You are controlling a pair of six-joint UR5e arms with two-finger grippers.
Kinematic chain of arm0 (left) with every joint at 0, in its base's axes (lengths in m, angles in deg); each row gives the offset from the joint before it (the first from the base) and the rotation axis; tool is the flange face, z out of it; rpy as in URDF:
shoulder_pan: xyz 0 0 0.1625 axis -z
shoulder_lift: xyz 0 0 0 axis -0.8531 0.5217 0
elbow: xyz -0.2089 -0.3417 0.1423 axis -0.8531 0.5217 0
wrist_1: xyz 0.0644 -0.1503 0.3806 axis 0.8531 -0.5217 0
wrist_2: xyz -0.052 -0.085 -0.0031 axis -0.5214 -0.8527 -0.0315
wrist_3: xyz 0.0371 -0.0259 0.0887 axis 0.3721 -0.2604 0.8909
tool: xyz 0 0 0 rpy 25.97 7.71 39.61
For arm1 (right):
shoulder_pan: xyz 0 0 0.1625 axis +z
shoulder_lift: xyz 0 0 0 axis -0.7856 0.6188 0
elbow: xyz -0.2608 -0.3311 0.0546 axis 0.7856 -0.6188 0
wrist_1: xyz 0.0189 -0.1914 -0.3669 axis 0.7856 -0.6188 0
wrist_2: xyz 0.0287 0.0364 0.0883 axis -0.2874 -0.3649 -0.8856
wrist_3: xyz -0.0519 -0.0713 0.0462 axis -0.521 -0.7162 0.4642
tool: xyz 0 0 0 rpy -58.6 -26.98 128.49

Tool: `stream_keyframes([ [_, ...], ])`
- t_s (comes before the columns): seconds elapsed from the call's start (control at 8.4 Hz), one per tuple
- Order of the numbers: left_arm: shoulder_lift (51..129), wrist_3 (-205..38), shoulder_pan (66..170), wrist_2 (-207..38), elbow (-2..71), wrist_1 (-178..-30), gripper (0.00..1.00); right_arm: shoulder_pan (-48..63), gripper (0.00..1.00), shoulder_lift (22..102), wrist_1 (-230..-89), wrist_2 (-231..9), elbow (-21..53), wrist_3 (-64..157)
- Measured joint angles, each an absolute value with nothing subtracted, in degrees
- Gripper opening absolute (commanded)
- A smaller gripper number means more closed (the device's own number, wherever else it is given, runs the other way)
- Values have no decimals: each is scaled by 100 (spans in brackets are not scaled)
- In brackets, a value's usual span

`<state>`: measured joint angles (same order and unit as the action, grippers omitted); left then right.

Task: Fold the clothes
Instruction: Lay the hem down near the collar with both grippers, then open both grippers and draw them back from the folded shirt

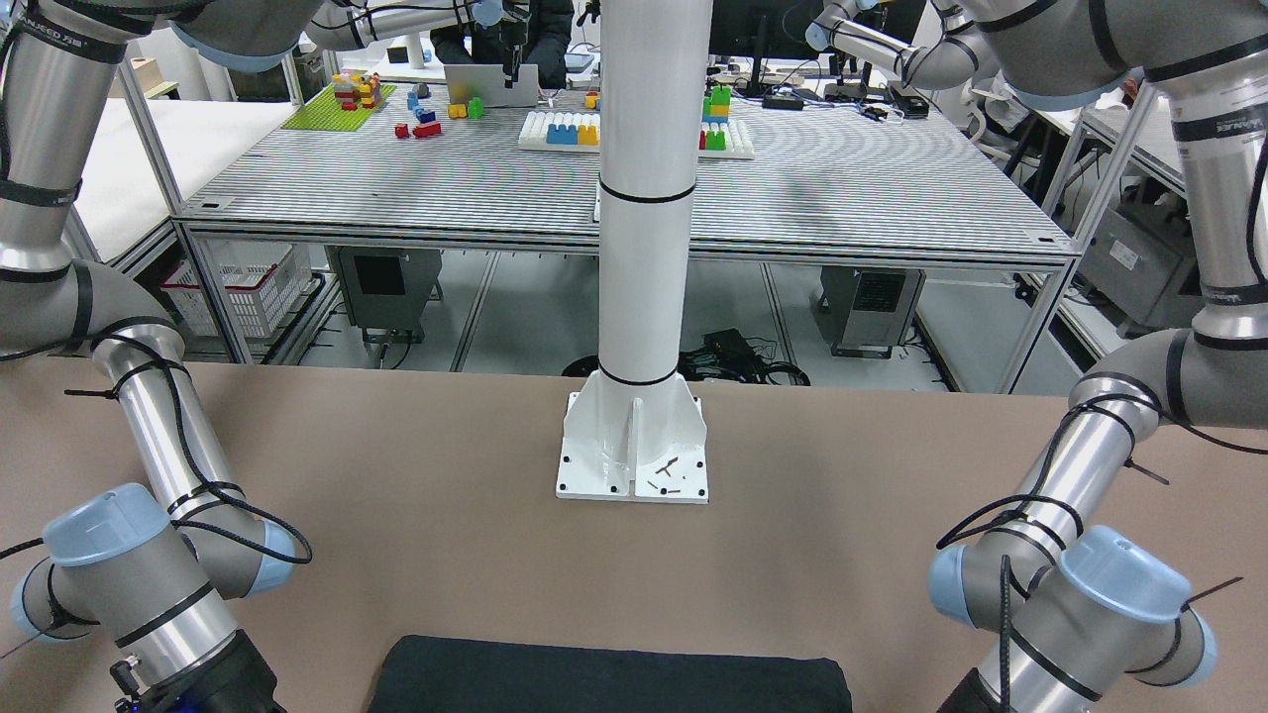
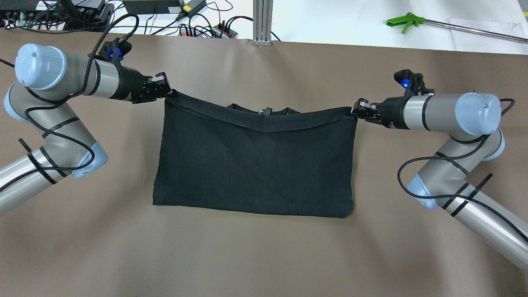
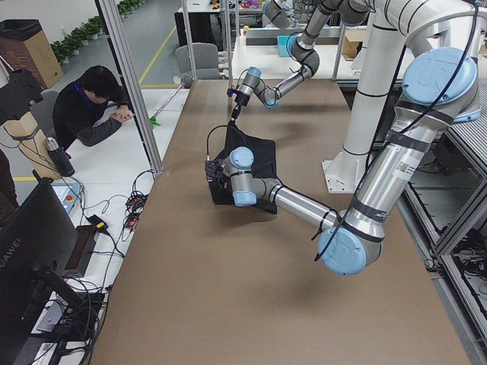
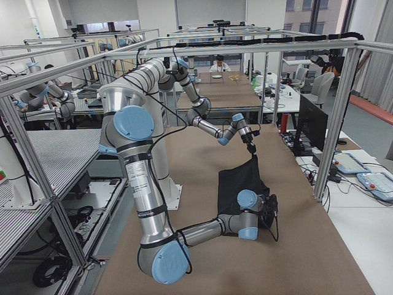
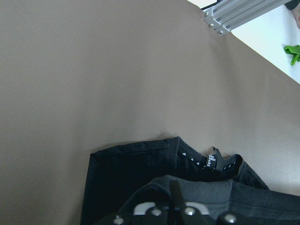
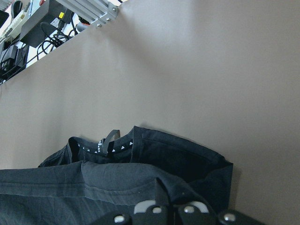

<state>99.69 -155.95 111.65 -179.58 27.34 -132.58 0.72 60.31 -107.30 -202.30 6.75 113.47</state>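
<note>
The clothes are one black garment [image 2: 255, 165], folded into a wide rectangle on the brown table [image 2: 264, 255]. My left gripper [image 2: 167, 90] is shut on its far left corner. My right gripper [image 2: 355, 111] is shut on its far right corner. Between them the hemmed top edge is lifted and sags in the middle. Behind that edge the collar with a label [image 2: 264, 110] shows. In the left wrist view the pinched fabric [image 5: 140, 159] runs from the fingers [image 5: 174, 201], and likewise in the right wrist view [image 6: 178, 159]. The garment's near edge shows in the front-facing view [image 1: 609, 678].
A green grabber tool [image 2: 406, 20] and cables with power strips [image 2: 198, 24] lie beyond the table's far edge, beside an aluminium post [image 2: 262, 20]. The white column base [image 1: 634, 446] stands on the robot's side. A person [image 3: 95, 103] sits by the table's far side.
</note>
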Motion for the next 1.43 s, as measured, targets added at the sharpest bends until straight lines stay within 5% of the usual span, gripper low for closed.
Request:
stream_keyframes([
  [0.48,10058,-15523,11164,-17950,2417,-13267,0,56,2,5980,-10996,-19935,526,11314],
  [0.6,10074,-15518,11164,-17950,2378,-13272,24,53,30,5977,-10999,-19909,508,11316],
  [0.71,10097,-15519,11164,-17949,2361,-13279,95,48,93,5964,-10997,-19896,502,11319],
  [1.43,10102,-15511,11194,-17718,2372,-13335,94,43,94,5958,-11004,-19939,530,11391],
])
